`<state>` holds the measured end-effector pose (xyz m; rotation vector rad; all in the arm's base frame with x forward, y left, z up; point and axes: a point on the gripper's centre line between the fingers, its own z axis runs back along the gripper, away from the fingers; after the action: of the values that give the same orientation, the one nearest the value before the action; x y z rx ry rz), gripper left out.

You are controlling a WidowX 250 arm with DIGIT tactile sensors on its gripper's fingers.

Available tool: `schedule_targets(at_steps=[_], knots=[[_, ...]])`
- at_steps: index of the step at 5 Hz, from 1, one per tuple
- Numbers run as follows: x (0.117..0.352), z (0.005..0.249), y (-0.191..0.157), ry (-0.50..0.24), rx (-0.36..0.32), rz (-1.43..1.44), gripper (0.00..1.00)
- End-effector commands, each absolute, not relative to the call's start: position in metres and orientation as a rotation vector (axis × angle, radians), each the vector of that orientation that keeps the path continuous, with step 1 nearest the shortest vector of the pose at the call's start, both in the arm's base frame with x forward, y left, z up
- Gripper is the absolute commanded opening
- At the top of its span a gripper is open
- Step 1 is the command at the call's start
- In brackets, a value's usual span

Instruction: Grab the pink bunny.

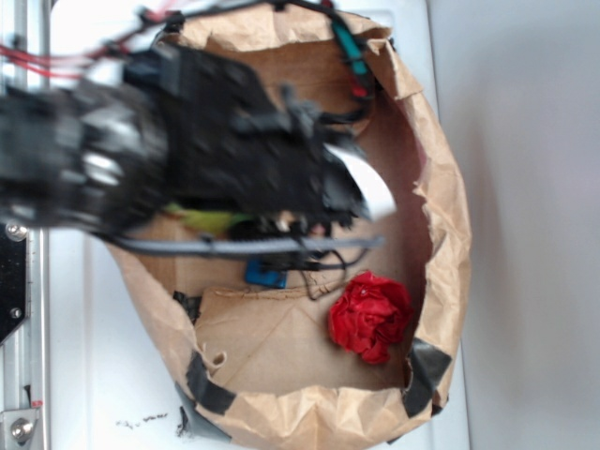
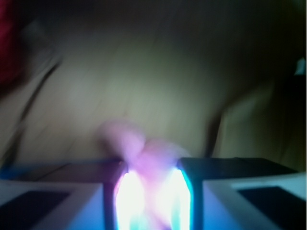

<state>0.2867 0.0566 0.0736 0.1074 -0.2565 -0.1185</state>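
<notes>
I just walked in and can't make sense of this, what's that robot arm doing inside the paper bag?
The arm is reaching into the brown paper bag after the pink bunny. The wrist view shows the pincer around the blurry pink plush, which sits between its fingers and looks gripped. From outside the arm hides the bunny; a red paper ball lies untouched nearby, with bits of a green toy and blue block peeking out.

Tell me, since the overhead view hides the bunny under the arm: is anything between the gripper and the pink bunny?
Nothing visible. In the wrist view the pink bunny sits right between the fingers of the gripper, though blur and glare hide whether they touch it.
</notes>
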Motion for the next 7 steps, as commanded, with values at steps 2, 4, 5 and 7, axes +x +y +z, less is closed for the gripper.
schedule_targets(at_steps=[2, 4, 5, 7], knots=[[0.264, 0.190, 0.057, -0.341, -0.059, 0.006, 0.00], [0.268, 0.185, 0.064, -0.349, -0.036, -0.024, 1.00], [0.270, 0.165, 0.079, -0.373, -0.008, -0.084, 1.00], [0.278, 0.133, 0.092, -0.411, 0.053, -0.138, 1.00]])
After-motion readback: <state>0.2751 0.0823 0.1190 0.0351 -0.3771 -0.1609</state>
